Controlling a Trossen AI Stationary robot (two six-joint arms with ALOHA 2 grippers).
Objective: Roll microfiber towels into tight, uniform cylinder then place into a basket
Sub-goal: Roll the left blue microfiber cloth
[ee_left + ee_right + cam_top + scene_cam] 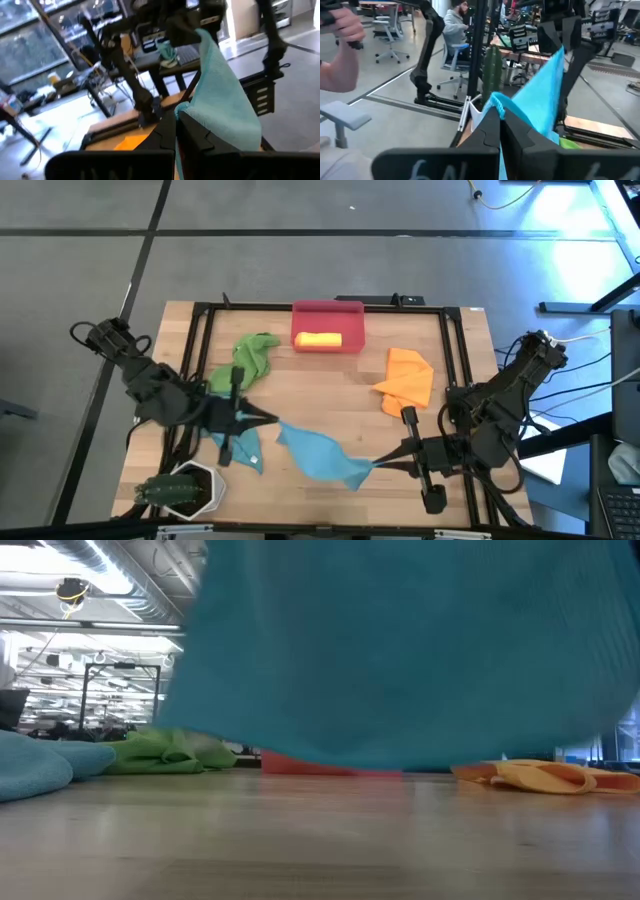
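While both grippers, left [272, 419] and right [378, 463], pinch neighbouring corners of the teal towel [318, 455], we find it sagging at table centre, six o'clock from the basket [327, 311]: limp, light, best held by corners.

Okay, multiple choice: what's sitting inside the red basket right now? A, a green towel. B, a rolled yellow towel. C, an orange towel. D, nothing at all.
B: the high view shows a rolled yellow towel lying inside the red basket, while the green towel and orange towel lie on the table outside it.
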